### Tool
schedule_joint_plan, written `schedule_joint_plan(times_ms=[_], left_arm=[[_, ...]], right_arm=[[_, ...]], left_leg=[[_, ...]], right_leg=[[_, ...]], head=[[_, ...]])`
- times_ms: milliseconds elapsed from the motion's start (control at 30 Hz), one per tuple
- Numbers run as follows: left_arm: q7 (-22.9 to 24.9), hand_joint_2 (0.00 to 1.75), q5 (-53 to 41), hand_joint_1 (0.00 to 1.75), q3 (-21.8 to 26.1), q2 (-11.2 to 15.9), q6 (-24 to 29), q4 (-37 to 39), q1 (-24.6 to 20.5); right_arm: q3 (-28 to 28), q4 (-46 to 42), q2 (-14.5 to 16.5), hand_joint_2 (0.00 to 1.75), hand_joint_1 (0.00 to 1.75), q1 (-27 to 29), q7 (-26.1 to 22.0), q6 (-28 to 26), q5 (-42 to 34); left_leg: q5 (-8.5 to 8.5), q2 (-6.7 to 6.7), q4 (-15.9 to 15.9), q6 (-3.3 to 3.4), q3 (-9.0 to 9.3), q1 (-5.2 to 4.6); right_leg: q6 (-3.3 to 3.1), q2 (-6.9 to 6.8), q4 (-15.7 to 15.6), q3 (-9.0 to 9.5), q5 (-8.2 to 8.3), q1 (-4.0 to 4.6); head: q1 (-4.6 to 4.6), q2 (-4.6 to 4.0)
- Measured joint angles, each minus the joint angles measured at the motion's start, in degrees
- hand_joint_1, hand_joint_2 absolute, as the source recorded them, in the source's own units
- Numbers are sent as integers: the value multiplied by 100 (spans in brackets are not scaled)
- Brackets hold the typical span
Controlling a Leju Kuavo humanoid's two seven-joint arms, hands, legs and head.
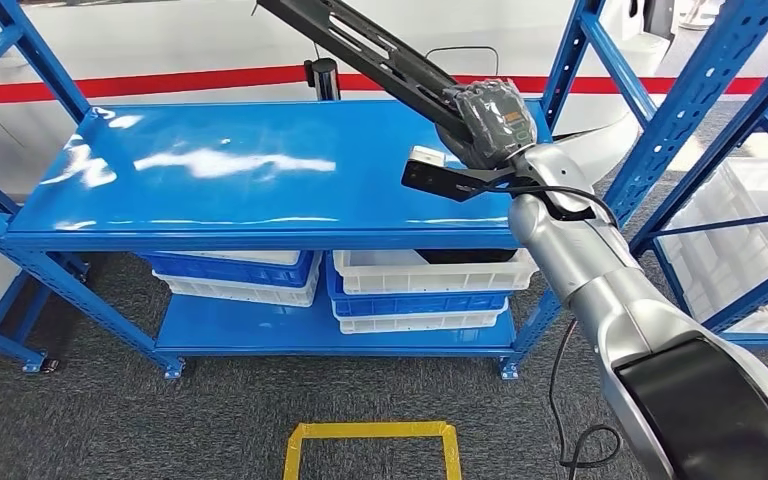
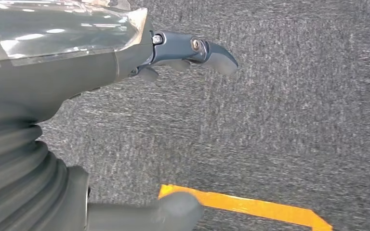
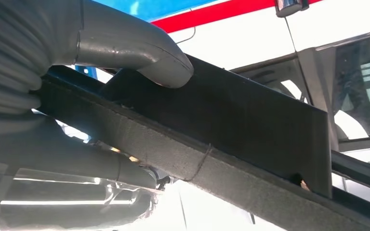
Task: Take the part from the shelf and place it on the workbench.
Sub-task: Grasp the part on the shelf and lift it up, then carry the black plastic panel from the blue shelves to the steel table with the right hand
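Note:
The part [image 1: 380, 55] is a long black metal bar with slots. It slants up over the blue shelf top [image 1: 220, 170], from my right hand [image 1: 490, 125] toward the top of the head view. My right hand grips its lower end, above the shelf's right side. In the right wrist view the thumb [image 3: 139, 50] presses on the black part [image 3: 250, 120], which runs across the picture. My left hand [image 2: 183, 53] hangs over grey carpet, fingers apart and holding nothing.
The blue rack has white and blue bins [image 1: 425, 285] on its lower level. Another blue rack [image 1: 730, 170] with white bins stands to the right. A yellow taped square [image 1: 372, 445] marks the carpet in front. A black cable [image 1: 575, 440] lies by my right arm.

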Motion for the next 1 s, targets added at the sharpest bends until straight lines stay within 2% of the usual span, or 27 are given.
schedule_joint_plan(times_ms=[33,67,100,133,167,200,267,300,333,400,433,467,533,567,600,633,667,700,733,767,800,833,867,900,933,967,1000], left_arm=[[-1,175,0,0,0,0,9,1,-2],[-4,175,0,0,0,1,16,1,-5],[-8,175,0,0,0,0,20,2,-6],[-13,175,0,0,0,-1,22,2,-6],[-19,175,-2,0,0,-2,23,3,-7],[-25,175,-8,0,0,-1,23,3,-10],[-33,175,-25,0,0,1,22,3,-26],[-37,175,-35,0,-1,1,22,4,-35],[-40,175,-40,0,-1,1,21,4,-40],[-46,175,-44,0,-1,0,22,7,-45],[-46,175,-44,0,-1,-2,22,9,-51],[-46,175,-44,0,0,-4,23,10,-57],[-48,175,-44,0,0,-4,27,12,-66],[-50,175,-44,0,0,-2,29,12,-67],[-53,175,-44,0,0,-3,31,12,-67],[-58,175,-43,0,0,-4,33,12,-67],[-62,175,-42,0,0,-8,33,12,-67],[-66,175,-40,0,0,-14,33,12,-67],[-70,175,-39,0,0,-18,33,12,-67],[-75,175,-38,0,0,-22,32,12,-68],[-80,175,-37,0,0,-24,33,12,-70],[-84,175,-37,0,0,-24,33,12,-70],[-87,175,-37,0,0,-26,35,13,-68],[-88,175,-37,0,0,-23,38,14,-62],[-88,175,-38,0,0,-22,41,15,-56],[-91,175,-38,0,0,-24,44,17,-50],[-95,175,-38,0,0,-25,46,19,-49]], right_arm=[[1,0,12,175,169,1,-1,1,0],[2,0,17,175,169,4,-1,1,1],[3,1,21,175,169,7,-1,2,1],[4,1,21,175,169,10,-1,3,0],[4,1,19,175,169,11,-1,4,0],[3,1,15,175,169,11,-1,4,0],[-1,-1,2,175,169,4,0,4,1],[-2,-1,-5,175,169,0,0,4,2],[-3,-1,-10,175,169,-3,0,4,2],[-2,-1,-28,175,169,-3,-1,5,2],[-2,-1,-42,175,169,-7,-1,8,3],[-2,-1,-56,175,169,-12,-1,12,4],[-1,0,-72,175,169,-19,0,25,6],[-1,0,-74,175,169,-17,1,33,8],[1,0,-75,175,169,-12,1,42,12],[2,0,-77,175,169,-8,2,49,15],[2,0,-78,175,169,-9,2,53,18],[3,-1,-78,175,169,-14,3,55,20],[3,-1,-77,175,169,-25,4,55,19],[3,-3,-72,175,169,-40,5,55,19],[2,-5,-67,175,169,-52,6,55,19],[2,-8,-65,175,169,-63,6,56,18],[1,-9,-65,175,169,-66,7,58,18],[1,-9,-69,175,169,-65,8,61,17],[2,-9,-72,175,169,-66,9,66,17],[2,-9,-71,175,169,-65,10,71,18],[3,-9,-68,175,169,-67,10,77,18]], left_leg=[[-251,0,385,-21,-120,8],[-428,-1,751,-37,-222,12],[-495,0,991,-47,-255,15],[-446,1,1036,-51,-189,18],[-313,1,865,-47,-13,20],[-170,0,508,-34,262,22],[-81,-11,-238,5,775,5],[-99,-18,-464,31,908,-13],[-120,-25,-549,61,939,-36],[-29,-11,-598,154,888,-51],[34,4,-624,212,849,-46],[107,20,-650,269,797,-37],[234,37,-662,338,656,-36],[295,42,-659,348,578,-39],[353,46,-656,348,501,-42],[412,48,-652,341,422,-43],[471,49,-650,330,349,-42],[526,48,-646,313,285,-42],[576,46,-640,290,226,-45],[626,45,-633,261,177,-51],[681,44,-637,228,141,-55],[737,44,-644,195,111,-58],[801,41,-662,160,91,-61],[833,32,-676,128,62,-50],[776,22,-642,98,19,-44],[607,12,-516,68,-40,-34],[335,6,-262,40,-123,-21]], right_leg=[[-35,-3,2,-56,44,9],[-48,-4,7,-117,88,19],[-47,-4,14,-182,135,27],[-38,-4,23,-247,178,31],[-24,-3,34,-305,217,32],[-2,-3,48,-352,252,31],[60,-5,66,-424,319,45],[101,-9,66,-444,355,50],[143,-14,54,-461,397,52],[218,-16,40,-491,448,52],[227,-12,95,-542,380,58],[212,-9,267,-622,215,64],[158,-6,938,-852,-277,60],[157,-7,1342,-951,-479,54],[183,-7,1640,-995,-580,50],[230,-7,1767,-951,-580,47],[283,-7,1657,-790,-489,46],[323,-8,1350,-536,-368,42],[335,-8,922,-227,-294,42],[318,-4,477,62,-279,56],[287,0,164,246,-298,75],[251,5,-20,333,-328,96],[216,8,-85,329,-314,113],[173,2,-82,284,-261,78],[120,-5,-90,241,-202,49],[59,-13,-98,189,-132,20],[8,-21,-104,135,-60,-6]], head=[[-4,0],[-3,0],[-4,0],[-4,0],[-5,0],[-7,0],[-3,0],[-1,0],[-2,0],[-4,0],[0,0],[9,0],[24,0],[29,0],[29,0],[30,0],[31,0],[30,0],[32,0],[27,0],[24,0],[24,0],[18,0],[22,0],[20,0],[10,0],[5,0]])
